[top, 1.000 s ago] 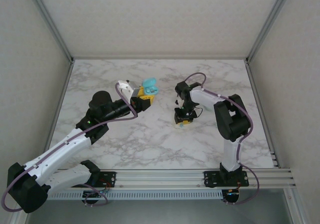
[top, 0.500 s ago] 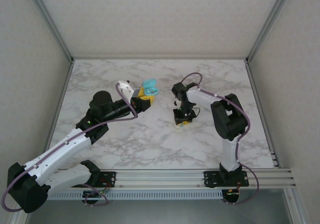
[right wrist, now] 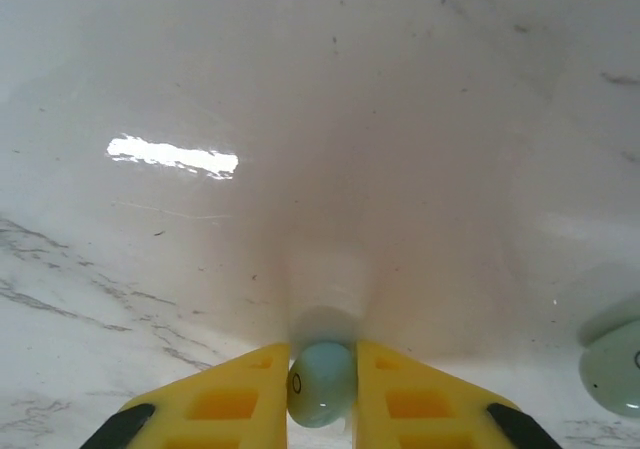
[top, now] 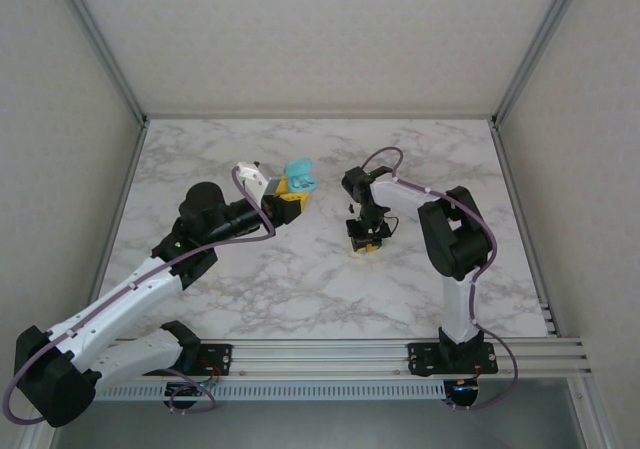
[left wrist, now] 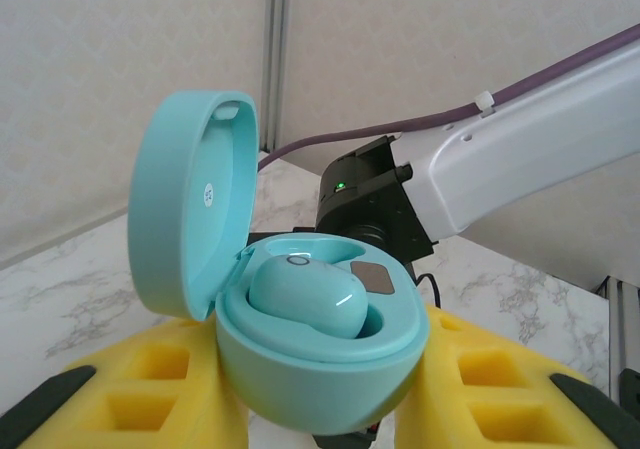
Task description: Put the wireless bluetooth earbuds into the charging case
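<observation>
At mid-table, right gripper point(right wrist: 322, 371) vertical, closing on earbud point(right wrist: 320, 387); left gripper point(top: 289, 195) tight on case point(left wrist: 300, 309)

White marble-look table point(top: 300, 279) with grey veins fills centre frame. Pale textured walls point(top: 320, 29) run across the top and down both sides. Metal posts point(top: 100, 44) stand in upper corners. Grooved metal rail point(top: 330, 352) crosses the bottom. Right-wrist view: bright glare patch point(right wrist: 172, 156), upper left on tabletop.

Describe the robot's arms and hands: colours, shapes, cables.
The left arm and right arm are white tubes with black joints, each trailed by a purple cable. The left hand and right hand have yellow fingers with square hollows.
</observation>
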Robot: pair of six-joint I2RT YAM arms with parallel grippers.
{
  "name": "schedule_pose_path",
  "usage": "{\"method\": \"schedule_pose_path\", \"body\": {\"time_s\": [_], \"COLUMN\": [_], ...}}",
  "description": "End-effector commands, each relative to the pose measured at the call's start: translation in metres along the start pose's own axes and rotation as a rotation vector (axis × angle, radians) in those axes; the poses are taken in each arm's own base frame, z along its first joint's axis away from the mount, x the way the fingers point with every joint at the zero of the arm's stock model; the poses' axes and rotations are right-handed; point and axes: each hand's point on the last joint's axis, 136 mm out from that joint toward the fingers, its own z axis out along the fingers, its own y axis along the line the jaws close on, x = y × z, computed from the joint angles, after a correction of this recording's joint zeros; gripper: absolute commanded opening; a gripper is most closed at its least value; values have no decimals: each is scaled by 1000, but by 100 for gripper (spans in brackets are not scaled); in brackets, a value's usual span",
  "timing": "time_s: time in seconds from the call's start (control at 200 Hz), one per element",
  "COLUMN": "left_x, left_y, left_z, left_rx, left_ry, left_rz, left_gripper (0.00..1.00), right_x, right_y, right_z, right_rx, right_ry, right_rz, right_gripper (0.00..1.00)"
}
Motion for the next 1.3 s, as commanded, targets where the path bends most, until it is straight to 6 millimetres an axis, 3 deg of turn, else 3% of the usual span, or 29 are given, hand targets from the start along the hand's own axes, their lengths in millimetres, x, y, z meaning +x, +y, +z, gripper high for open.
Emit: {"method": "schedule_pose_path", "body": {"time_s": [0.0, 0.12, 0.25, 0.415, 0.606, 0.861, 1.296], "left_x": [-10, -8, -1, 9, 17, 15, 11], "left_y": [-3, 0, 7, 8, 0, -4, -7], "left_z": [-2, -3, -4, -3, 5, 8, 10], "left_rx": [4, -11, -26, 15, 93, 129, 144], "left_ry": [-27, -20, -5, 21, 46, 50, 43], "left_rz": [18, 31, 44, 50, 64, 102, 97], "left_gripper": [29, 28, 28, 28, 28, 28, 28], "right_x": [-1, -1, 4, 28, 51, 58, 45], "right_y": [12, 36, 66, 104, 128, 136, 146], "right_z": [-32, -80, -156, -249, -312, -329, -316], "right_rx": [-65, -259, -556, -878, -1101, -1140, -1128], "right_ry": [-85, -192, -324, -420, -453, -474, -464], "right_rz": [9, 14, -9, -128, -237, -270, -257], "right_gripper": [18, 18, 19, 19, 19, 20, 21]}}
